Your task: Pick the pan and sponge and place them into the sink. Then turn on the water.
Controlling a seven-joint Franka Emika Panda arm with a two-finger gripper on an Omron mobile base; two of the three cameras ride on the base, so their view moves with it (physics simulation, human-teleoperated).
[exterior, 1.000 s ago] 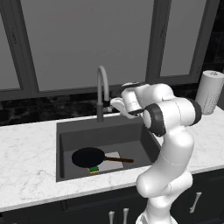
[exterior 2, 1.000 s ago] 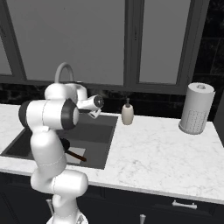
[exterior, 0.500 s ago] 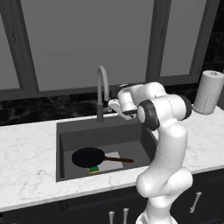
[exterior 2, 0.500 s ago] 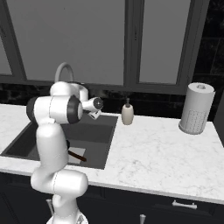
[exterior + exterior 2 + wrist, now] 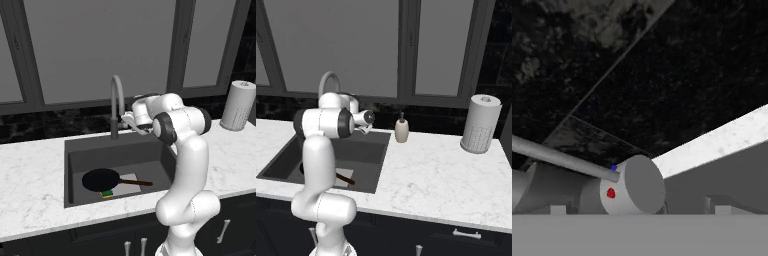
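The black pan (image 5: 101, 179) lies flat on the floor of the sink (image 5: 131, 155), its reddish-brown handle (image 5: 136, 183) pointing right. The green and yellow sponge (image 5: 107, 193) sits against the pan's front rim. My gripper (image 5: 126, 120) is open and empty, up at the back of the basin beside the grey gooseneck faucet (image 5: 116, 96). In the hand view the faucet's round valve body (image 5: 633, 185), with a red and a blue dot, stands close between my wide-open fingers, and its lever (image 5: 562, 159) runs off to the left. No water is in view.
A soap dispenser (image 5: 401, 130) stands on the white marble counter (image 5: 426, 170) right of the sink. A paper towel roll (image 5: 480, 124) is at the far right. Dark backsplash and window frames rise close behind the faucet.
My hand has crept left along the back of the sink toward the faucet's base. The gripper has stayed open. Pan and sponge have not moved.
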